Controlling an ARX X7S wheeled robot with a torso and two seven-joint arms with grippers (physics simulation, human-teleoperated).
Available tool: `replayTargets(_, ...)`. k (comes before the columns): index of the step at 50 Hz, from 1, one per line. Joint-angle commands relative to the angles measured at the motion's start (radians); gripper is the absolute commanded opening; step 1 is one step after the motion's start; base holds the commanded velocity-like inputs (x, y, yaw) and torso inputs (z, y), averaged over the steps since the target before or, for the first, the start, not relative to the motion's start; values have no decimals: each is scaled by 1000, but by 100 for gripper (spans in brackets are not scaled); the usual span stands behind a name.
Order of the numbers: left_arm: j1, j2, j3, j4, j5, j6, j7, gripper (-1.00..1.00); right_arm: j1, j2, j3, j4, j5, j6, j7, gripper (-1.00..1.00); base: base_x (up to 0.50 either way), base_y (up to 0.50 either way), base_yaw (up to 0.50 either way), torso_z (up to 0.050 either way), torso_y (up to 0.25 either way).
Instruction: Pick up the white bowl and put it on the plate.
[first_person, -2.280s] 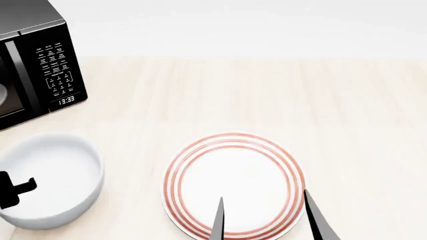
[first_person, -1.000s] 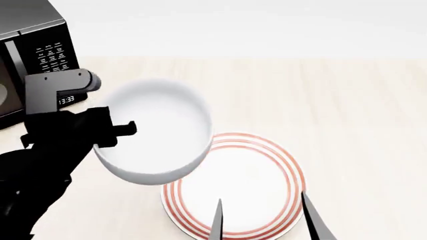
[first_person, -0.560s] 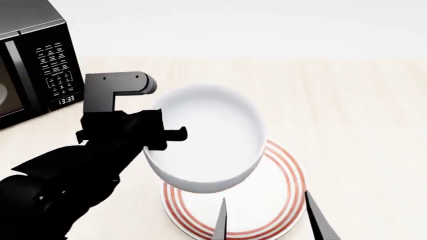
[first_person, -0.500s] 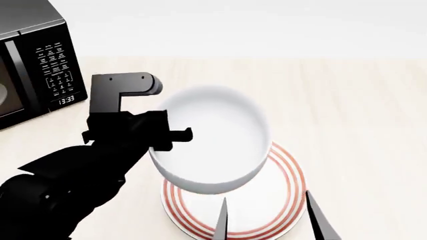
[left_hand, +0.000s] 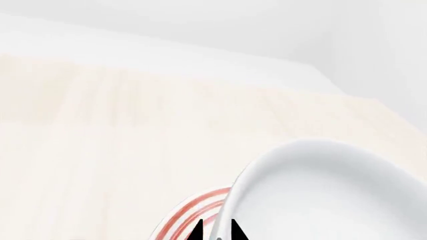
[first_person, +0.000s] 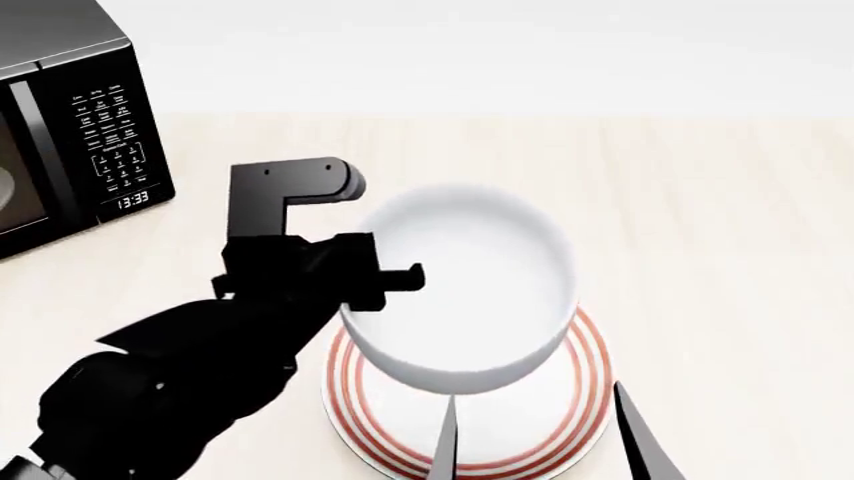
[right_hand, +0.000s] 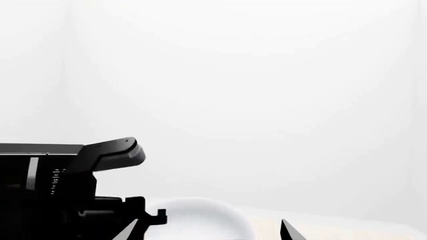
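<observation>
The right end effector, nearest the camera, hangs spread and empty over the near rim of the plate. Beyond it, the left end effector pinches the wall of the white bowl, one finger inside the rim and one outside, and holds the bowl in the air above the plate on the pale wooden surface. The bowl appears rigid, glossy and thick-walled, thus probably slippery and breakable; the rim is the evident purchase. A black microwave stands farthest off.

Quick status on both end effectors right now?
Left end effector: closed on the white bowl's rim, above the plate.
Right end effector: open, holding nothing.
</observation>
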Motion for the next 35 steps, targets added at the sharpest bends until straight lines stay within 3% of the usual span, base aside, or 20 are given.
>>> replayTargets(1,-75,26,191,-140,-209,165,11,-100,1,-19,30,1,-2,5,-23,100,0,0,0,0,0)
replayTargets(10,-140,26,562,-225,-571,339,23,-100,0,-16,32,3,2,2,-21,100,0,0,0,0,1)
replayTargets(16,-158,26,716,-237,-717,401,29,-100,1,-15,31,4,4,1,-20,100,0,0,0,0,0)
replayTargets(24,-168,26,813,-245,-809,438,43,-100,3,-14,28,7,4,-1,-19,100,0,0,0,0,1)
replayTargets(35,-160,27,856,-247,-847,461,48,-100,2,-10,28,7,7,-3,-17,100,0,0,0,0,0)
